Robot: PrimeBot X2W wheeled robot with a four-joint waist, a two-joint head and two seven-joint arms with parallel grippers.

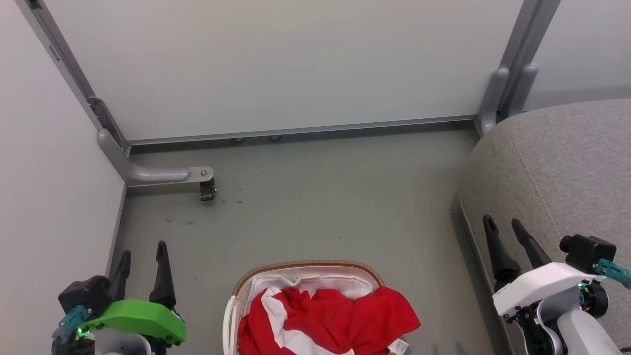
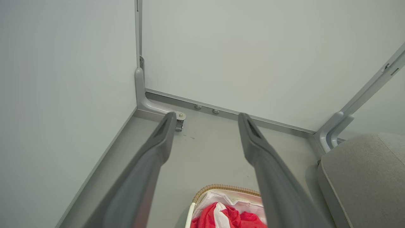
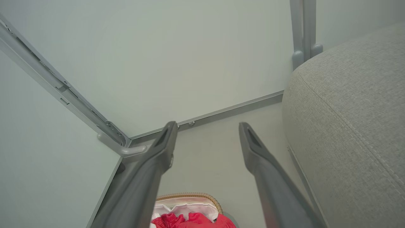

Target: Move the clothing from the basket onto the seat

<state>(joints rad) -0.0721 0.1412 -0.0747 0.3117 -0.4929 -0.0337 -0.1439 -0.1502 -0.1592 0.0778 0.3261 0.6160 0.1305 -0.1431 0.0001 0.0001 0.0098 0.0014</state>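
Step in hand: first reach into the basket [image 1: 305, 265]. No red fabric on the visible part of the seat [image 1: 567, 162], so judging the task as barely begun.

Find the clothing [image 1: 325, 315] heaped inside the basket, red w/ a broad white stripe, hanging over the rim on the side toward the seat. Note the small white tag [image 1: 398, 346] at the bottom edge of the head view. See left tool [image 1: 143, 249] at lower left, above the floor [image 1: 320, 197] beside the basket, fingers spread wide, nothing between. See right tool [image 1: 502, 221] at lower right, close by the seat's edge, also spread wide & empty.

Prefer right tool for the grasp, prob. nearer to the seat, so a shorter carry. Come down from above onto the highest fold near the middle of the heap, not onto the part over the rim; otherwise risk pulling only a corner and dragging the basket. Keep the fingers spread until well sunk in the fabric, then pinch a thick bunch. Avoid catching the white liner [image 1: 315, 283] underneath; check for red between the tips in the wrist view before lifting.

Lift straight up until clear of the rim, then swing over to the seat. Expect a light basket – may tip or slide on a snag. Cannot tell the no. of garments in the heap – plan for more than one trip. Bring left tool to steady the rim if needed.
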